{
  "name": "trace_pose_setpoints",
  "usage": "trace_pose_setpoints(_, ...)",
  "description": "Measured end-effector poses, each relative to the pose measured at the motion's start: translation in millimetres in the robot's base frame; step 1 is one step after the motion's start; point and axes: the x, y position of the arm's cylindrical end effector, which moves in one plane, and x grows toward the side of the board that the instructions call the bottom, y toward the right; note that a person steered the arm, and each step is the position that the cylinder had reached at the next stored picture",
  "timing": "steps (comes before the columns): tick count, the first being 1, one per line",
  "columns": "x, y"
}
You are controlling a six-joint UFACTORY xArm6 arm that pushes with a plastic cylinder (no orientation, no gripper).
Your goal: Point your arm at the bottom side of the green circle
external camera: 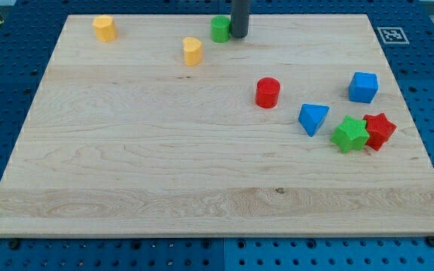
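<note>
My tip [239,35] at view's top edge, touching right side of green circle [220,29], not its bottom side yet, so I reckon need to swing round below. No jaws, just rod. Count: 2 yellow, 2 green, 2 red, 2 blue blocks, 8 total on wooden board [164,165]

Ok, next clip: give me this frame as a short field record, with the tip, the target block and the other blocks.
tip: my tip at the view's top edge, right beside the green circle's right side
target: green circle, top centre
tip at target's bottom side: no
yellow blocks: one top left, one left of and below the target
middle: red cylinder
right cluster: blue cube, blue triangle, green star touching red star
</note>
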Motion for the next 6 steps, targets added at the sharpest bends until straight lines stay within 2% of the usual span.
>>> trace_pose_setpoints(2,48,20)
trace_pose_setpoints(4,52,-34)
trace_pose_setpoints(6,51,-38)
